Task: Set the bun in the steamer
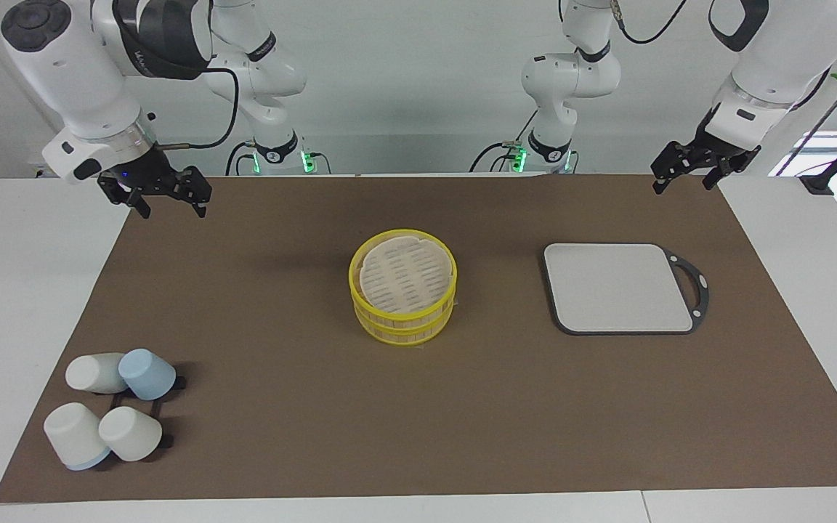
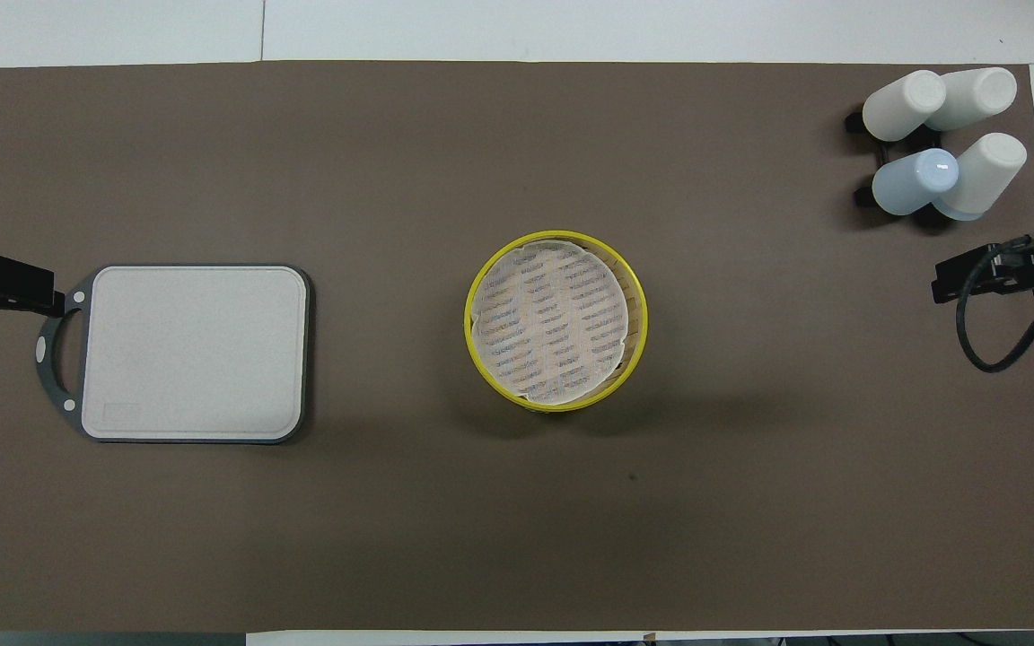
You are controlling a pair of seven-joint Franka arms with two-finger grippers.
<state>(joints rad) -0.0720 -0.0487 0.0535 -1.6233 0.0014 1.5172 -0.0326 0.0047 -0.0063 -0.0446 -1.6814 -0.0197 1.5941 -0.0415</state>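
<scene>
The steamer (image 1: pixel 402 285) is a round two-tier basket with yellow rims and a pale liner inside its open top, standing in the middle of the brown mat; the overhead view shows the open steamer (image 2: pixel 556 323) from above. The bun is out of view in both views. My right gripper (image 1: pixel 174 212) hangs open and empty over the mat's edge at the right arm's end. My left gripper (image 1: pixel 682 188) hangs open and empty over the mat's edge at the left arm's end. Both are well away from the steamer.
A flat grey board (image 1: pixel 618 287) with a dark handle lies beside the steamer toward the left arm's end. Several pale cups (image 1: pixel 110 410) lie tipped on a black rack, farther from the robots at the right arm's end. A brown mat (image 1: pixel 418 421) covers the table.
</scene>
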